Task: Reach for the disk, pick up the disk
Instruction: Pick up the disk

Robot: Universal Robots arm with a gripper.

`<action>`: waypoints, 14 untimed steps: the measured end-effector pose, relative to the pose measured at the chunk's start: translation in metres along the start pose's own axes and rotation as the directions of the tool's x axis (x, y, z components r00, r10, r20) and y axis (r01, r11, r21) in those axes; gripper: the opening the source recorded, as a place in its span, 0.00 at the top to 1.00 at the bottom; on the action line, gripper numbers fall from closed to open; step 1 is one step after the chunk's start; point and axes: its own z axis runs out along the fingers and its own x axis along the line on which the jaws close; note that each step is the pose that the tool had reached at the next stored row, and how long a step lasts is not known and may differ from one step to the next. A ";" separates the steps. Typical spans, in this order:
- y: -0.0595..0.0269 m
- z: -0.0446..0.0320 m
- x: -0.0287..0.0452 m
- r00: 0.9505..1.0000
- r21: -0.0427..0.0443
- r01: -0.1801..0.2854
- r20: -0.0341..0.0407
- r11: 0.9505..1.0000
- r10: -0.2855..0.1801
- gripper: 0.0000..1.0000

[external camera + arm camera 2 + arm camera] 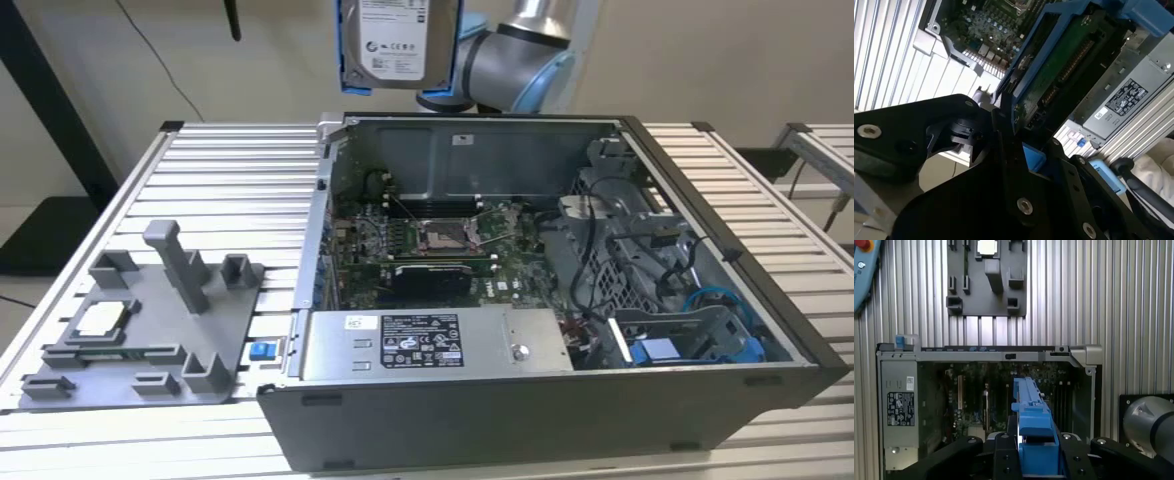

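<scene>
The disk (396, 42), silver-grey with a white label and a blue frame, hangs upright high above the rear wall of the open computer case (534, 420). In both wrist views its blue frame (1035, 440) sits edge-on between the black fingers of my gripper (1036, 452). The second wrist view shows the disk's green circuit-board underside (1064, 65) running away from my gripper (1014, 127), which is shut on the frame's end. The arm's grey joint (514, 60) stands behind the disk.
Inside the case are a motherboard (441, 235), a power supply (427, 342) and a blue-lined drive bay (694, 340). A grey fixture plate (134, 330) with posts and a small silver chip (104, 318) lies on the slatted table (227, 190) at the exterior view's left.
</scene>
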 end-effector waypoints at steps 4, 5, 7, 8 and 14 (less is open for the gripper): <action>-0.0184 -0.0005 -0.0005 1.000 -0.002 0.000 0.000 1.000 0.000 1.00; -0.0227 -0.0006 -0.0006 1.000 -0.002 0.000 0.000 1.000 0.000 1.00; -0.0319 -0.0009 -0.0009 1.000 -0.003 0.000 0.000 1.000 0.000 1.00; -0.0400 -0.0011 -0.0011 1.000 -0.003 0.000 0.000 1.000 0.000 1.00; -0.0677 -0.0019 -0.0019 1.000 -0.004 0.000 0.000 1.000 0.000 1.00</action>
